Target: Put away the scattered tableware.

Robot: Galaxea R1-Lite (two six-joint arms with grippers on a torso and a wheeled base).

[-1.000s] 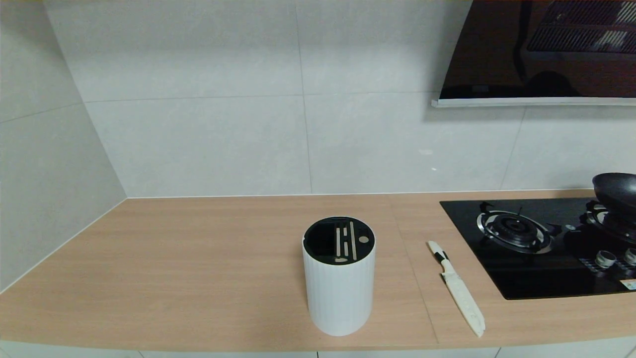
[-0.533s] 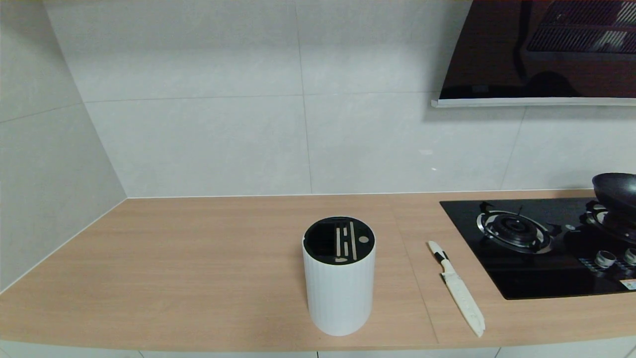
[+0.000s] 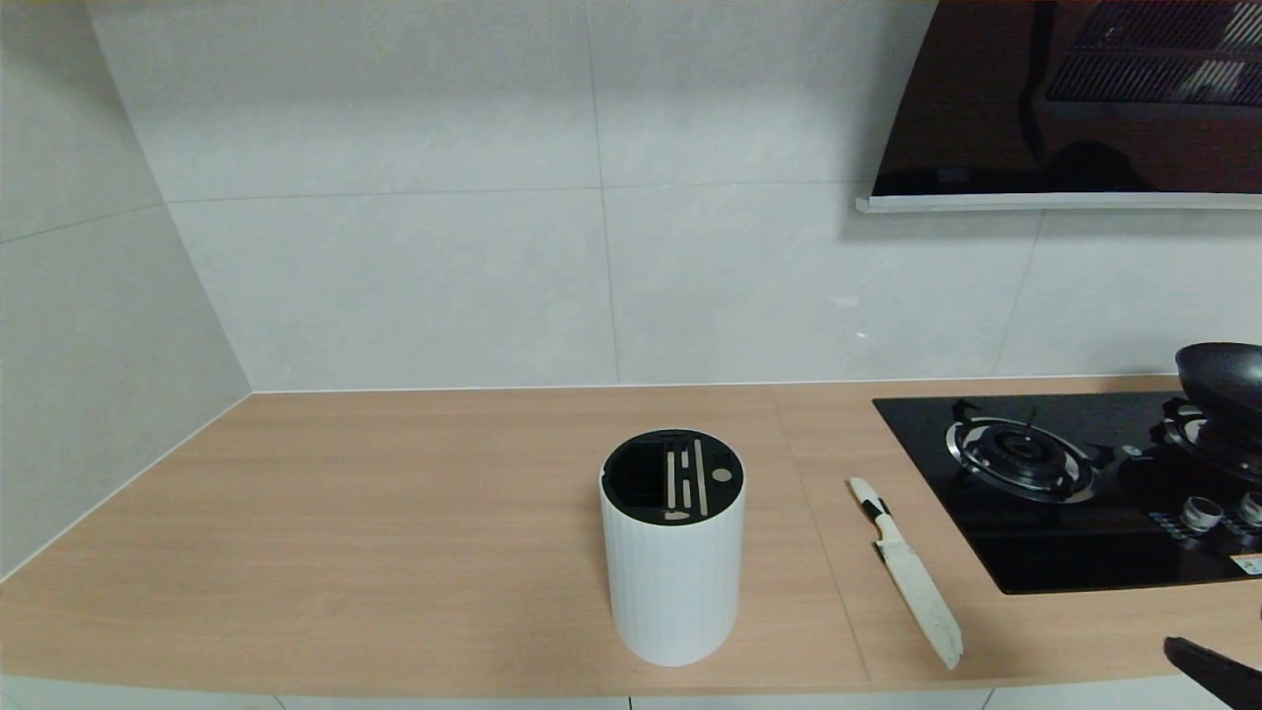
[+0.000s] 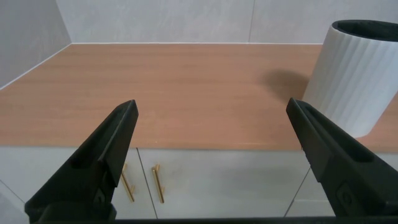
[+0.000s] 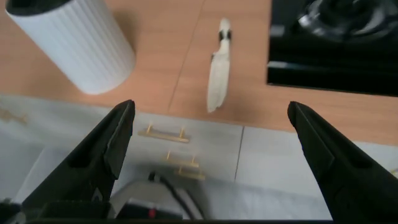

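Countertop [image 3: 394, 513], holder [image 3: 672, 572], knife [image 3: 912, 584]; cabinet handles [image 5: 165, 135] below

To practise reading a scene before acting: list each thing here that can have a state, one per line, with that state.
knife holder: upright, slots empty
knife: lying flat on the counter, not held
pan: sitting on the hob
left hand: open, empty
right hand: open, empty

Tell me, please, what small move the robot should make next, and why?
Probably move the open right gripper forward over the handle of the knife: it lies flat on the counter, apart from the white holder, and that gripper hangs before the counter's front edge, near the blade tip.
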